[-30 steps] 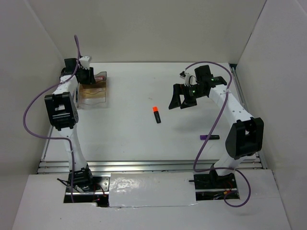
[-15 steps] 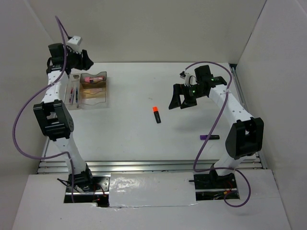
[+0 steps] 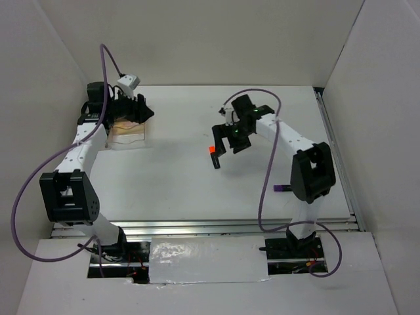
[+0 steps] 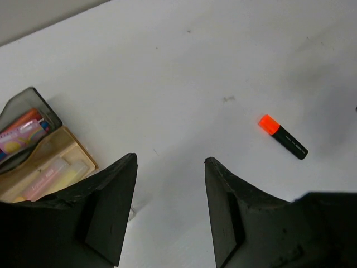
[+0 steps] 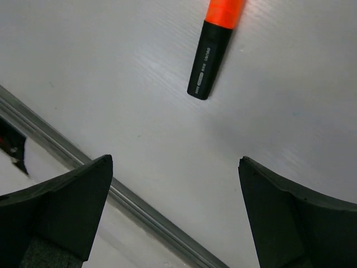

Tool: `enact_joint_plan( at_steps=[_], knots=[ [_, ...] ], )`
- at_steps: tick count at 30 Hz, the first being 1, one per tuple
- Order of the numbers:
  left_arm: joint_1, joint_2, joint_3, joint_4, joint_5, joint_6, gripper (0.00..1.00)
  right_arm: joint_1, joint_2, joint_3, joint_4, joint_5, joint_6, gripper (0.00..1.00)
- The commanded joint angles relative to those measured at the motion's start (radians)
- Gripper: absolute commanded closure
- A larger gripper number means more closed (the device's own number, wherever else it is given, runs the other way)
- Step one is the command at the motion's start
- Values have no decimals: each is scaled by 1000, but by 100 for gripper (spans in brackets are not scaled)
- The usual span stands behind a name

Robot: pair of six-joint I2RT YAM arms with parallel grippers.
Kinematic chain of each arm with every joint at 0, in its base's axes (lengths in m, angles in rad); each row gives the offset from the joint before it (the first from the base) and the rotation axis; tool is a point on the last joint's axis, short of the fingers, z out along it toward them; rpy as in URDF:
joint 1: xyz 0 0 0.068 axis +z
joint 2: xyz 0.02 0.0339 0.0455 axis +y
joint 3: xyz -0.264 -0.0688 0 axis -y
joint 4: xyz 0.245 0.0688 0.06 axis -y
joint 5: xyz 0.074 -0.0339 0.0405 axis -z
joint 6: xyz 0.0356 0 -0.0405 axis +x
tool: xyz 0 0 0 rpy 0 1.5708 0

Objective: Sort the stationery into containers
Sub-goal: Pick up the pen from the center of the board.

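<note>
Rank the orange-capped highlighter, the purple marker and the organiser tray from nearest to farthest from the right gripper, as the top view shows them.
1. Orange-capped highlighter, just on the near side of the right gripper.
2. Purple marker, toward the near right.
3. Organiser tray, far left.

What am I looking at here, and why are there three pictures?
Two white robot arms are bolted to a table. The wide picture comes from overhead; the other two come from cameras on each wrist, looking out between black jaws. The left arm hangs by a clear organiser tray holding a few markers. The right arm hovers above an orange-capped highlighter lying on the table. A purple marker lies partly hidden behind that arm. Both pairs of jaws stand open, holding nothing.
</note>
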Motion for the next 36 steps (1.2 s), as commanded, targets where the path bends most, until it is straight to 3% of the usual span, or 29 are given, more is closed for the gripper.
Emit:
enact_joint_plan(
  at_steps=[1,9,16,21,27,29,30,33,36],
  knots=[
    [19,-119,-59,67,-10,-44,36,108,109,90,23,149,14,0],
    [58,-219,-163,49,38,-73,36,188,313,196,38,306,31,2],
    [60,-221,-197,61,68,-90,36,217,395,247,54,399,26,10],
    [63,-228,-203,61,62,-84,37,219,409,218,72,422,14,33],
    [66,-221,-218,70,71,-88,37,214,404,154,98,422,-3,38],
    [68,-224,-223,75,79,-87,37,211,398,134,115,422,-12,48],
    [68,-225,-226,75,93,-84,37,208,393,118,118,422,-18,65],
    [69,-230,-228,61,128,-45,37,189,367,98,118,390,-41,87],
    [63,-236,-214,9,154,46,37,176,338,68,101,318,-78,99]
  ],
)
